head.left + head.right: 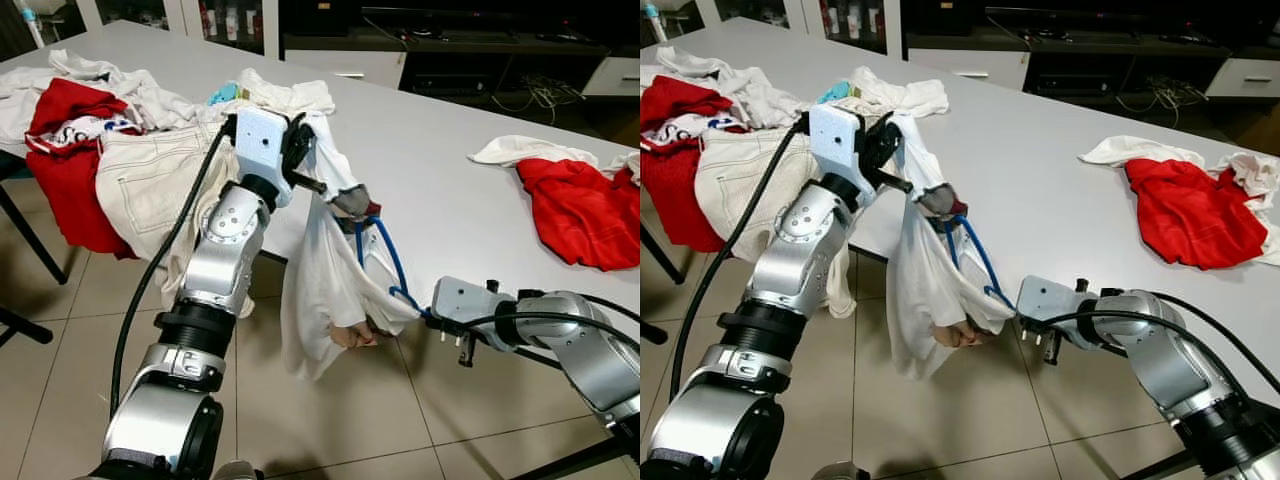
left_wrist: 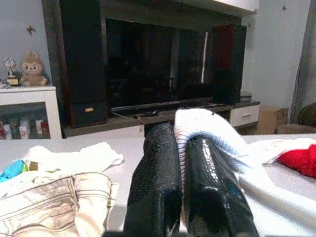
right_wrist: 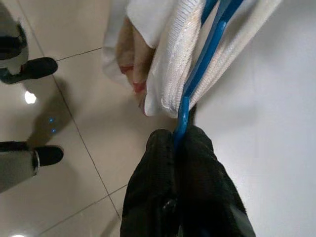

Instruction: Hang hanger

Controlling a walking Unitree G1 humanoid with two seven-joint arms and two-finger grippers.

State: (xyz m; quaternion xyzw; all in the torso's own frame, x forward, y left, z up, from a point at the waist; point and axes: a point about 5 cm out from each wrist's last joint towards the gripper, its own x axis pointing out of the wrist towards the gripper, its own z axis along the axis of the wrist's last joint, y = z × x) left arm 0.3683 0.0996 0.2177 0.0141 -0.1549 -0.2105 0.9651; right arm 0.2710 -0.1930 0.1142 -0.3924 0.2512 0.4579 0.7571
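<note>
Right wrist view: right tool (image 3: 180,143) clamped on blue hanger (image 3: 205,59), hanger inside white garment (image 1: 325,270) hanging off worktop (image 1: 450,190) edge. Left tool (image 2: 180,163) pinching garment collar above hanger. Risk: thin-rod grip slipping, hanger twisting, garment sliding to floor (image 1: 330,420).

The left gripper (image 2: 180,190) has its black jaws pinched on a white ribbed cloth garment (image 2: 210,131). Cream trousers (image 2: 54,197) lie on the white tabletop (image 2: 131,148); behind stands a dark television (image 2: 158,64).
</note>
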